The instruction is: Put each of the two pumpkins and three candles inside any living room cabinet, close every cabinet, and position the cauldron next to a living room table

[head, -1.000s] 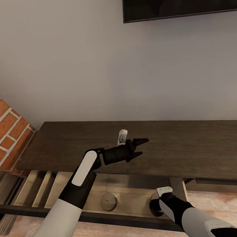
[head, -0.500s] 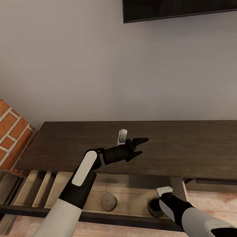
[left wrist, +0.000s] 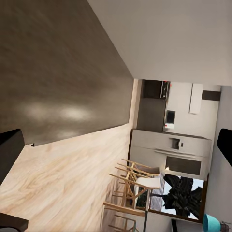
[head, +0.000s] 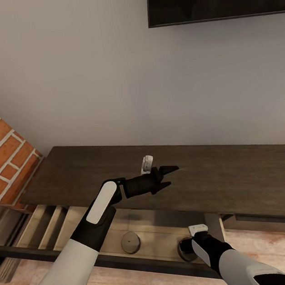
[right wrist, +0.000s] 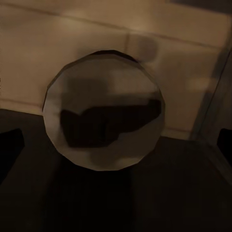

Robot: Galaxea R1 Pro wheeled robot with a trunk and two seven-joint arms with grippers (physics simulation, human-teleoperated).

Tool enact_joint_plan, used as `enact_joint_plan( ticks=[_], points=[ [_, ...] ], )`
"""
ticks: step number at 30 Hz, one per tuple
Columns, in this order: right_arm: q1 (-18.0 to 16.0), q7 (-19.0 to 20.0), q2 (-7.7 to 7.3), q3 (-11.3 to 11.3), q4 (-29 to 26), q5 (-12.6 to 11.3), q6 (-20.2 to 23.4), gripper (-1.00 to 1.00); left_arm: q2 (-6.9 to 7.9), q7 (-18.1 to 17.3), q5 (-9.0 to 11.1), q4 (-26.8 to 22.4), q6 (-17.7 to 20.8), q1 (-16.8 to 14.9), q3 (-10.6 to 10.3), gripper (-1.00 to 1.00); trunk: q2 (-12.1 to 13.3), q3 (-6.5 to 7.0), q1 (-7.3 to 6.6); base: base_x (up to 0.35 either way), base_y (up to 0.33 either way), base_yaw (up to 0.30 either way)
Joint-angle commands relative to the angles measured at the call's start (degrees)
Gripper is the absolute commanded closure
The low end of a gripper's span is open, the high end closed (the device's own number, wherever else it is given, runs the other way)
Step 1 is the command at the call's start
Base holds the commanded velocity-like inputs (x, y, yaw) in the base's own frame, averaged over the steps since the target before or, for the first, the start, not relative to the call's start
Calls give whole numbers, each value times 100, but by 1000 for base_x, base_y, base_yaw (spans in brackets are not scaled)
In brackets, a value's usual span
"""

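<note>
Cabinet [head: 241, 182] — long, low, dark-brown wood, one drawer [head: 162, 238] pulled open.

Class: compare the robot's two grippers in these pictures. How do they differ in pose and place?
The left gripper hovers above the cabinet top, pointing sideways, empty; the right gripper reaches down into the open drawer, over a round candle. A second candle lies nearby. Both grippers are open.

Apparently two candles [head: 130, 242] in cabinet [head: 241, 182] drawer
</note>
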Motion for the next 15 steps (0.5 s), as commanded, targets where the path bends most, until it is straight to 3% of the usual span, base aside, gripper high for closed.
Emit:
enact_joint_plan(
  ticks=[1, 15],
  points=[
    [0, 4, 1, 0, 0, 0, 0, -100, 0, 0, -1, 0, -1, 0, -1, -100, 0, 0, 0, 0, 0, 0],
    [0, 99, -23, -3, -327, -8, 64, -100, 0, 0, 4, 0, -2, 0, 4, -100, 0, 0, 0, 0, 0, 0]
  ],
)
